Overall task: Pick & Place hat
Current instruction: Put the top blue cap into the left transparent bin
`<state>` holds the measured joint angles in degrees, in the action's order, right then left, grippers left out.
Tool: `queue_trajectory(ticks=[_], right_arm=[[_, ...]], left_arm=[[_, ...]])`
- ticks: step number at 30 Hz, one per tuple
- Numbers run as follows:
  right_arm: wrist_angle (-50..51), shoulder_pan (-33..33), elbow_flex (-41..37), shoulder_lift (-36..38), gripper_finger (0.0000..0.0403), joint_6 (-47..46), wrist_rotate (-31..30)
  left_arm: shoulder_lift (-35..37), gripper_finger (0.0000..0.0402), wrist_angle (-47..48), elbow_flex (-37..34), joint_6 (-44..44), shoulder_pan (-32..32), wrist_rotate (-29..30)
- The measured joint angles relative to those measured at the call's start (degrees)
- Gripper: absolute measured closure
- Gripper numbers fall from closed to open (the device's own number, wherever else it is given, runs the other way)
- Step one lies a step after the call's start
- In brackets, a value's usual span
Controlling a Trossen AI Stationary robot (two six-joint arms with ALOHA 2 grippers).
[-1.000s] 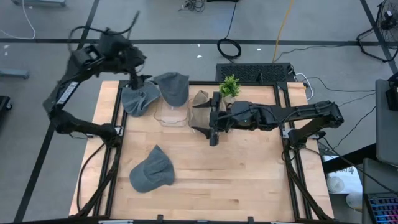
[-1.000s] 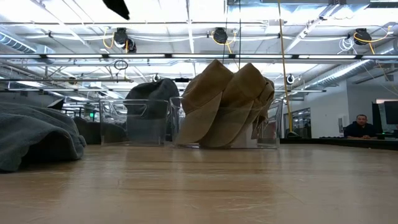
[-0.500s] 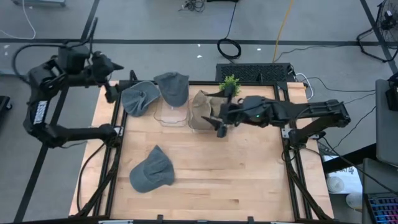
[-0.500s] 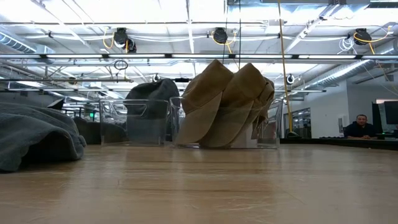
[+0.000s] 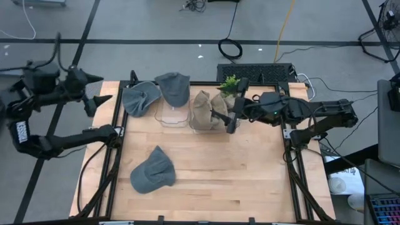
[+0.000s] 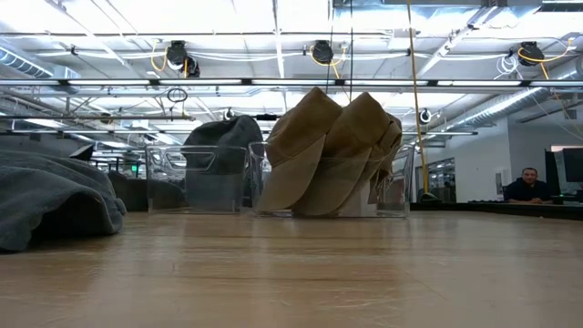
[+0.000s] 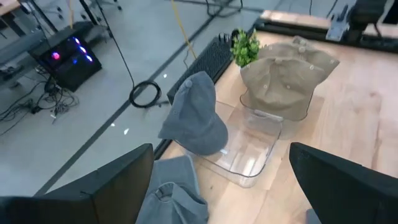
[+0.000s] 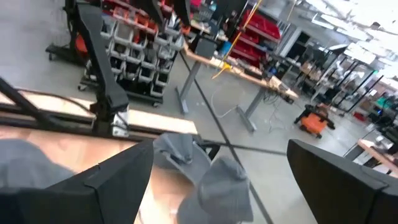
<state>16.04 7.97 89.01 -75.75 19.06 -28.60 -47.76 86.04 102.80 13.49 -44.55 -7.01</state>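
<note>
Clear plastic bins and small green plant crowd upper centre — grey fabric cap lies lower left, long axis diagonal; left gripper and right gripper both gape, empty.

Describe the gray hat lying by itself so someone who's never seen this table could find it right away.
Start at the wooden table and the two clear bins along its far edge. Come toward the near left part of the table: the gray hat lies flat there, alone on bare wood. The other gray hats sit by the bins; the tan hats are inside one.
</note>
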Motion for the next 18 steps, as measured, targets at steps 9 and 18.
queue_trajectory(ticks=[9,18], right_arm=[[0.1,0.0,0.0,1.0,0.0044,-1.9,0.3],[0.1,0.0,0.0,1.0,0.0044,-1.9,0.3]], left_arm=[[6.5,0.0020,0.8,0.0,-5.5,0.0,2.5],[6.9,0.0021,4.0,-1.0,-9.7,0.0,6.0]])
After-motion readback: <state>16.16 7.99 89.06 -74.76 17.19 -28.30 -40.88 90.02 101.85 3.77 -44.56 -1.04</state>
